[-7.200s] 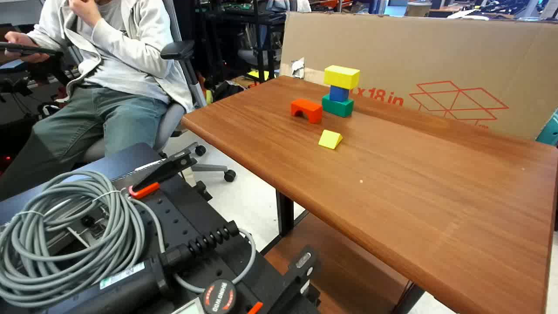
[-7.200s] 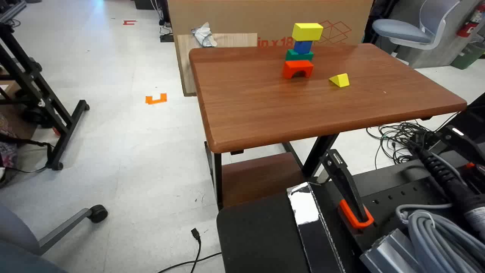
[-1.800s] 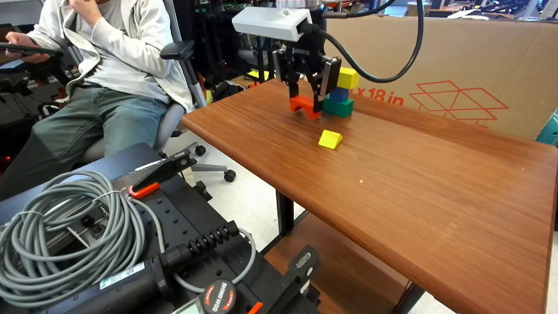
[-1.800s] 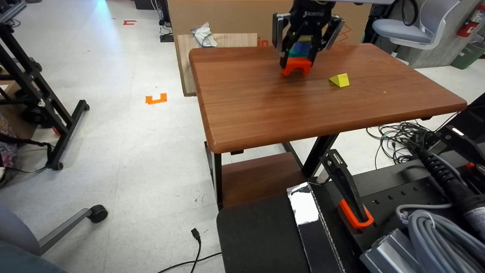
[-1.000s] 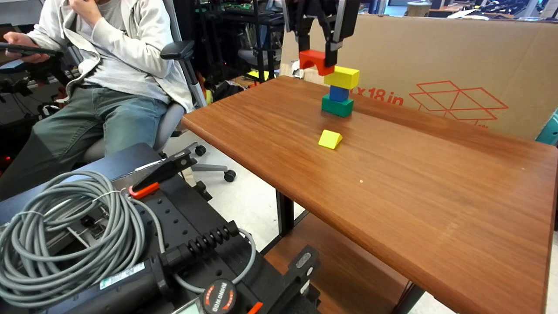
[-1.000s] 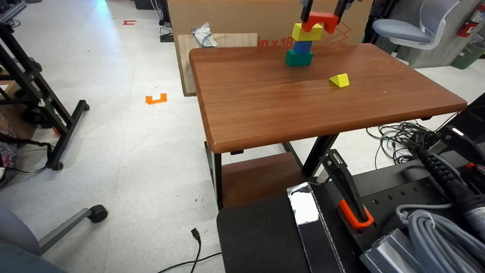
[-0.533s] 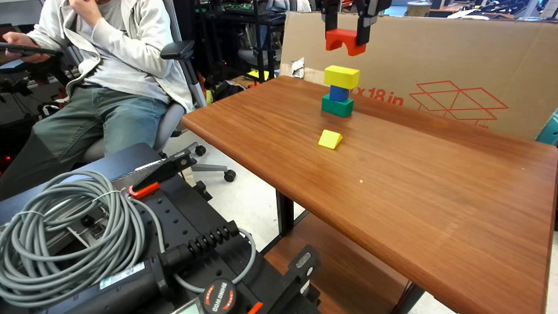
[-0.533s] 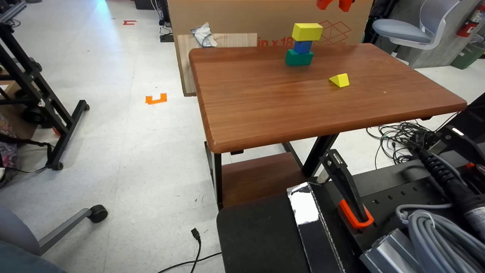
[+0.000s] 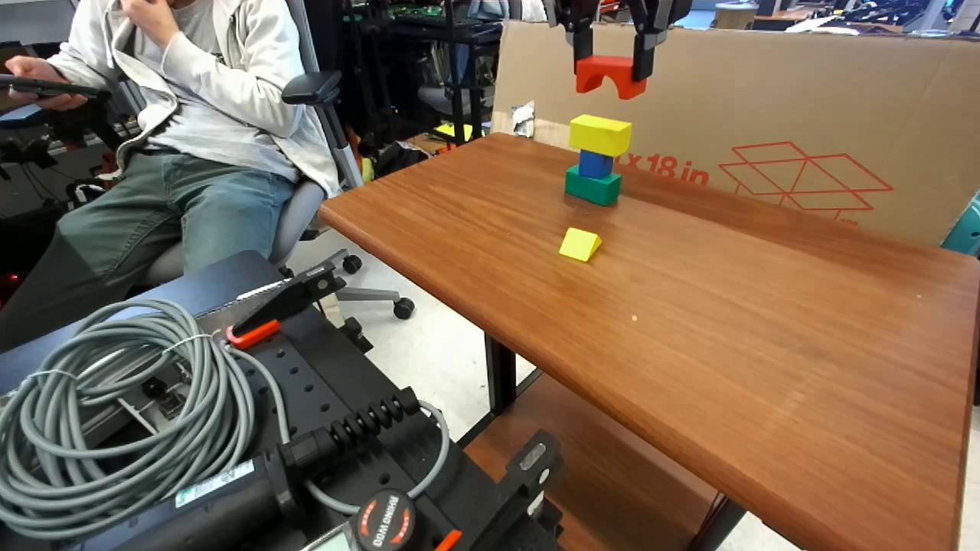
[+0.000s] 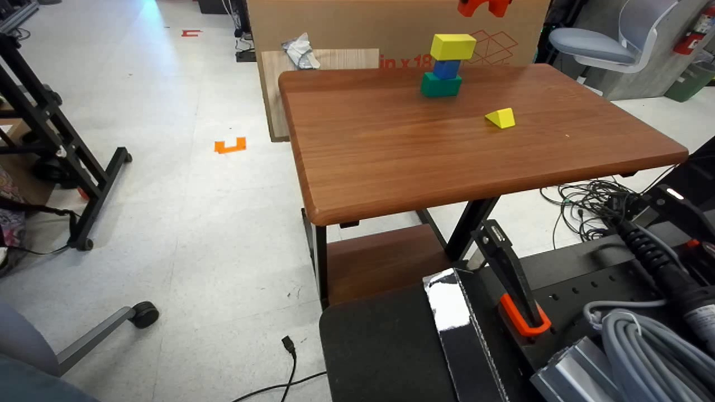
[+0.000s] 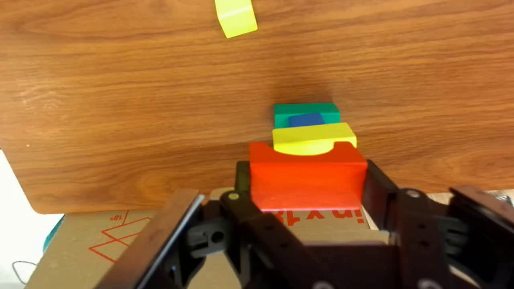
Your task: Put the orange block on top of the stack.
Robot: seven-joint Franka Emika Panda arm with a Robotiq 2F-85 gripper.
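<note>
The orange block [image 9: 609, 67] tight in the tool [image 9: 612, 70] — above the yellow-topped stack [image 9: 596, 162], apart from it.

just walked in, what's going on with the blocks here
The robot's gripper holds the orange block, an arch, in the air, higher than the stack and not touching it. The stack stands on the table: yellow block over blue block over green block. The orange block is not yet placed on top. A yellow wedge lies apart on the table.
</note>
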